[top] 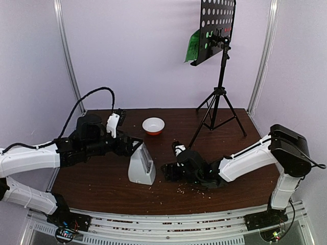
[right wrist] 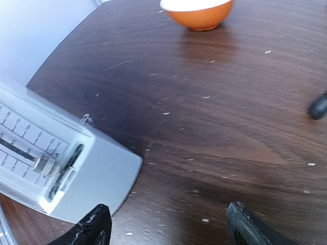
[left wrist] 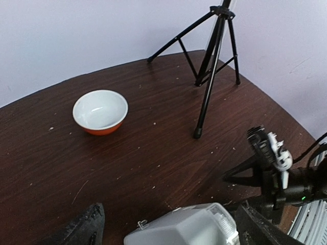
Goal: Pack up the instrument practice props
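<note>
Top view: the white pyramid metronome point(top: 141, 166) stands mid-bench point(top: 97, 186), at nine o'clock of the right end effector point(top: 165, 171). It is smooth, hard plastic, likely light and tippy, and best pinched across its flat flanks. Left wrist view: the left end effector point(left wrist: 168, 229) straddles its top, jaws wide apart. Right wrist view: jaws apart and empty, and the pendulum point(right wrist: 30, 155) looks delicate.

Metronome point(top: 141, 166) white-grey, black scale marks; bowl point(top: 153, 125) white inside, orange outside; stand point(top: 218, 25) black, perforated; page point(top: 193, 47) green; table point(top: 102, 184) dark brown woodgrain.
</note>
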Action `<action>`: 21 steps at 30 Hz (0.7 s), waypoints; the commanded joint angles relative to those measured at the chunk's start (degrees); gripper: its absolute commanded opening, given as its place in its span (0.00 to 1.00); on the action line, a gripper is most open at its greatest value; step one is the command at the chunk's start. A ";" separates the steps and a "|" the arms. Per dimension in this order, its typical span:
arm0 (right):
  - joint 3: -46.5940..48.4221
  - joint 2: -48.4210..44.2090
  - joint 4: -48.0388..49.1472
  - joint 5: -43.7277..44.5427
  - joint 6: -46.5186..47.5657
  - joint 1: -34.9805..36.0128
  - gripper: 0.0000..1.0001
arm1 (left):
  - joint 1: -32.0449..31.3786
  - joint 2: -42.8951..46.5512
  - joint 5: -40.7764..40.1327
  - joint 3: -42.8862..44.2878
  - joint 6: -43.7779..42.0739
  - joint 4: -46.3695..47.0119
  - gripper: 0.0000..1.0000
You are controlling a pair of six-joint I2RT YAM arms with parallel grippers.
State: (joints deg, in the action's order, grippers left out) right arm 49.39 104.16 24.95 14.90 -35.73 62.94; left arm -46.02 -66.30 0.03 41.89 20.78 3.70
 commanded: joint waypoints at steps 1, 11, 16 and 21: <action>-2.96 -5.05 -3.94 9.89 0.32 -0.38 0.82 | -2.23 0.73 -7.31 3.09 2.82 -8.40 0.93; -6.81 -11.24 -6.16 17.68 -0.52 -0.85 0.85 | -6.71 -5.39 -7.95 4.89 6.64 -7.42 0.92; -8.95 -13.43 -6.66 20.06 -1.55 -0.91 0.85 | -7.12 -7.85 -13.99 5.14 7.39 -10.51 0.79; -10.69 -15.54 -6.61 22.43 -1.83 -0.97 0.86 | -7.16 -7.88 -17.96 5.02 7.33 -11.79 0.52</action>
State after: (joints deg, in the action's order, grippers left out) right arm 39.97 90.78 19.62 33.19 -36.67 62.26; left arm -53.32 -73.89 -12.91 46.39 27.40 -6.02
